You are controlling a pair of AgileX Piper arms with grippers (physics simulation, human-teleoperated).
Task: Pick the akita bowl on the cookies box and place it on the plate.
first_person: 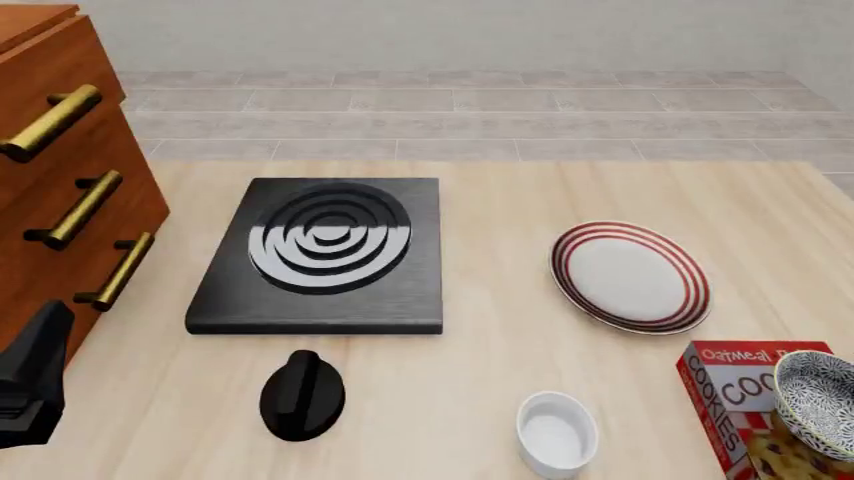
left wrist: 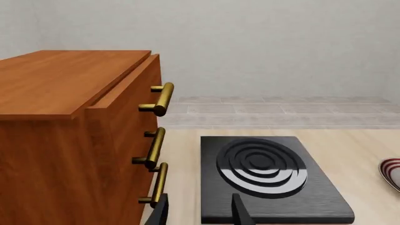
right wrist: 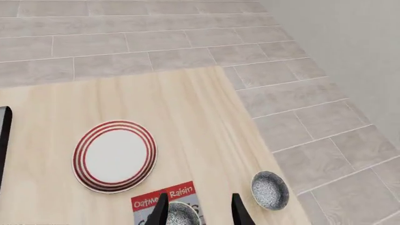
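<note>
The akita bowl (first_person: 817,400) (right wrist: 181,214), black-and-white speckled, sits on the red cookies box (first_person: 727,385) (right wrist: 164,199) at the table's near right corner. My right gripper (right wrist: 198,213) is open and high above it. In the right wrist view the bowl shows beside one finger, with nothing gripped. The plate (first_person: 627,275) (right wrist: 114,156), white with red rings, lies on the table beyond the box and holds nothing. My left gripper (left wrist: 200,215) is open above the table's left side, between the cabinet and the burner.
A black stove burner (first_person: 327,250) (left wrist: 265,176) lies left of centre, with a black knob (first_person: 302,395) in front of it. A wooden drawer cabinet (first_person: 54,190) (left wrist: 69,131) stands at the left. A white ramekin (first_person: 557,430) sits at the front. Another speckled bowl (right wrist: 270,190) rests by the table's right edge.
</note>
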